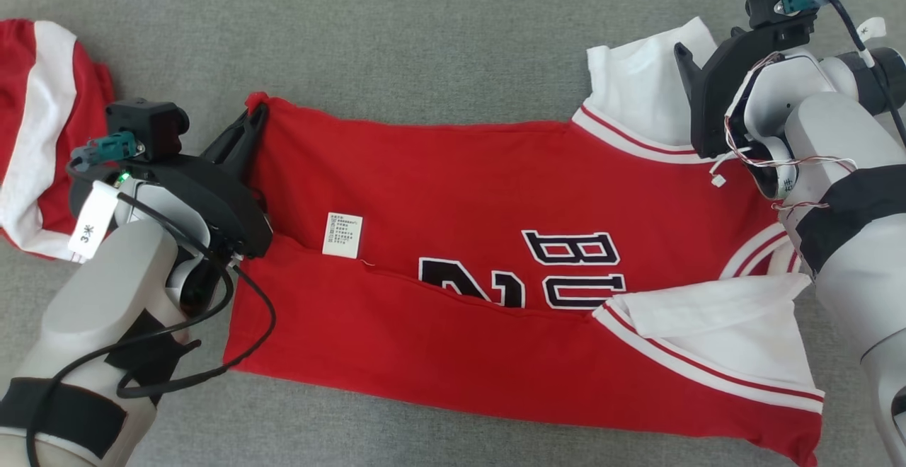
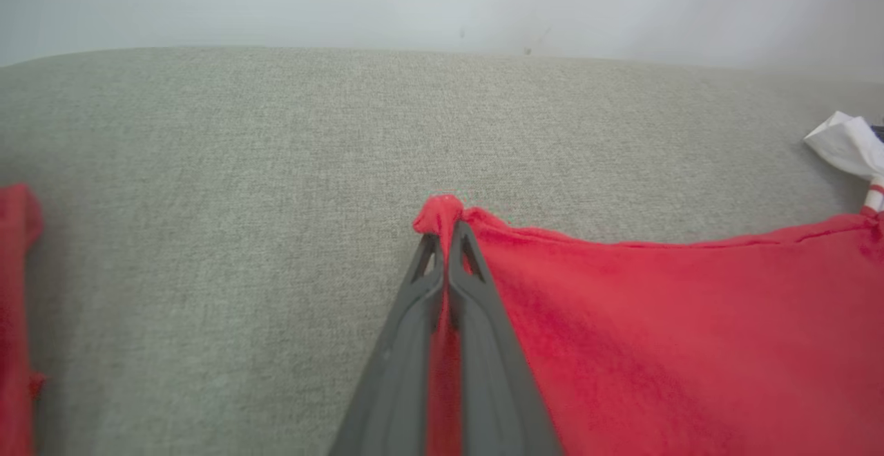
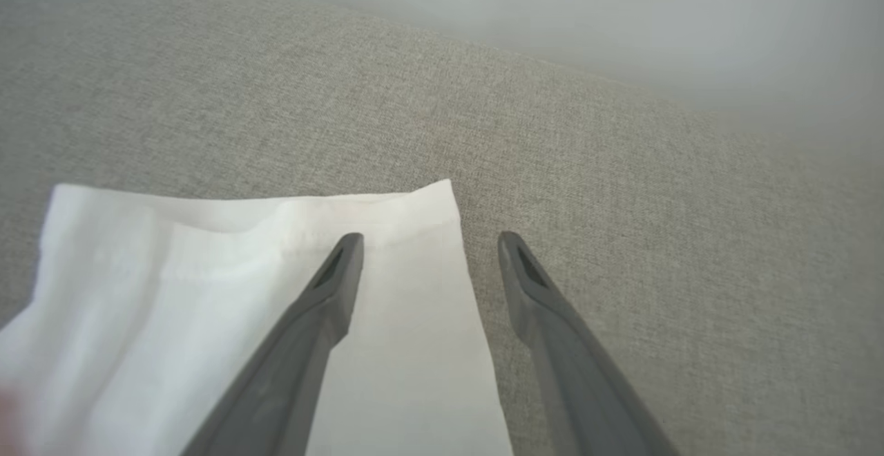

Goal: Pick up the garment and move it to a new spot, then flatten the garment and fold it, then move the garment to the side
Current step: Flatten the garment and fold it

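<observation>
Currently the left tool [image 2: 445,235] pinches a hem corner of the red basketball jersey [image 1: 460,184] lying across what seems a grey bench [image 1: 425,28], while the right tool [image 3: 429,245] gapes above its white sleeve [image 3: 207,269].

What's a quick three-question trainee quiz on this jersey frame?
1. True or false: the left hand is shut on a corner of the red jersey.
2. The right hand is: A) open, one finger over the white sleeve; B) shut on the collar; C) holding the label.
3. What lies at the head view's left edge, beyond the left hand?
Key: 1 true; 2 A; 3 a second red-and-white garment.
</observation>
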`<state>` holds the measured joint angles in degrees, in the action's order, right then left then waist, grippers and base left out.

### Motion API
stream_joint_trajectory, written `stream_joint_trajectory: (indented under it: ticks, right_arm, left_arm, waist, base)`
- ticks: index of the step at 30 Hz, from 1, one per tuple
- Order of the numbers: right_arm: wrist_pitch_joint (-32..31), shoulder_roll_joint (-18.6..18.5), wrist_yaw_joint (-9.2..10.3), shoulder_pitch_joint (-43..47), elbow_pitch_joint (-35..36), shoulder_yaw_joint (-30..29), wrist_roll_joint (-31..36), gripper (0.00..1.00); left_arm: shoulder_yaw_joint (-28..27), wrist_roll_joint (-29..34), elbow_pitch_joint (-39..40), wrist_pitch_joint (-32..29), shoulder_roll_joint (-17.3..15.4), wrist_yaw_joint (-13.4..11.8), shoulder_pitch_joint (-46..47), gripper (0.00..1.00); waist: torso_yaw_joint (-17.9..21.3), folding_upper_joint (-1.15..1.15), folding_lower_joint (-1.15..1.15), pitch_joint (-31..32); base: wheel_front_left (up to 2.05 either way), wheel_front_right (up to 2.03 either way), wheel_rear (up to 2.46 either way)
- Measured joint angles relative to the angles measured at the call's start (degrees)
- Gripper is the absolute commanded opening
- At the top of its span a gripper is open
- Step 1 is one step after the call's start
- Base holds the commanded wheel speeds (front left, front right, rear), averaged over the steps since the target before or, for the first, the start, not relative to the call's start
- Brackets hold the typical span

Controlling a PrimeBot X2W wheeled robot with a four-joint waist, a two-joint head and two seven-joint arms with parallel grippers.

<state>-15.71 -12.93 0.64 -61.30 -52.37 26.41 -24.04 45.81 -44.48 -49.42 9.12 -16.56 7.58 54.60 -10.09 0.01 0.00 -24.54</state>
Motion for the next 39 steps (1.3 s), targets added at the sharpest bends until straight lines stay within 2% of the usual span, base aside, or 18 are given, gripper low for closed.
stream_joint_trajectory:
  ticks: [11,12,13,14,15,16,25,29,33,39]
  right_arm:
    - [1.26,1.32,-0.66,-3.11,-6.77,1.46,1.22,1.00]
    - [1.42,1.45,-0.66,-3.50,-7.17,1.56,1.25,0.96]
    - [1.56,1.52,-0.66,-4.03,-7.72,1.74,1.46,0.77]
    - [1.59,1.64,-0.66,-4.42,-8.25,1.89,1.64,0.40]
    - [1.64,1.81,-0.66,-4.71,-8.68,2.12,1.92,0.40]
    - [1.70,2.01,-0.66,-4.86,-8.94,2.25,2.01,0.00]
    - [4.83,1.82,-1.82,-6.10,-11.48,2.64,2.46,0.00]
    - [8.32,0.58,-2.68,-6.19,-12.06,1.89,2.45,0.00]
    - [11.79,-0.43,-2.74,-6.24,-12.30,0.94,2.42,0.00]
    - [15.90,-0.18,-3.25,-6.45,-13.00,-0.38,0.85,0.00]
  left_arm:
    - [2.69,-1.27,0.47,2.03,-0.19,0.00,0.01,0.00]
    - [2.83,-1.64,0.54,2.07,-0.21,0.00,0.01,0.00]
    - [3.01,-2.15,0.55,2.08,-0.20,0.00,0.03,0.00]
    - [3.11,-2.59,0.55,2.10,-0.21,0.00,0.04,0.00]
    - [3.20,-2.81,0.55,2.37,-0.24,0.00,0.04,0.00]
    - [3.38,-2.91,0.55,2.60,-0.24,0.00,0.06,0.00]
    - [4.50,-4.33,-0.04,3.28,-1.19,0.00,0.08,0.00]
    - [4.77,-5.11,-0.89,3.55,-1.91,0.01,0.08,0.00]
    - [4.99,-6.34,-1.55,3.85,-2.90,0.01,0.08,0.00]
    - [5.23,-6.99,-2.01,4.04,-3.57,0.01,0.09,0.00]
  waist:
    - [-1.37,0.00,0.00,-1.38]
    - [-1.37,0.00,0.00,-1.46]
    - [-1.37,-0.01,-0.01,-1.56]
    - [-1.37,0.00,-0.01,-1.61]
    - [-1.34,0.00,0.00,-1.70]
    - [-1.31,0.00,0.00,-1.75]
    - [-0.75,0.00,0.00,-2.07]
    - [-0.32,0.00,0.00,-1.39]
    - [0.35,0.00,0.00,-0.41]
    - [1.62,0.00,-0.01,1.41]
  base:
    - [0.00,0.00,0.00]
    - [0.00,0.00,0.00]
    - [0.00,0.00,0.00]
    - [0.00,0.00,0.00]
    - [0.00,0.00,0.00]
    - [0.00,0.00,0.00]
    - [0.00,0.00,0.00]
    - [0.00,0.00,0.00]
    - [0.00,0.00,0.00]
    - [0.00,0.00,0.00]
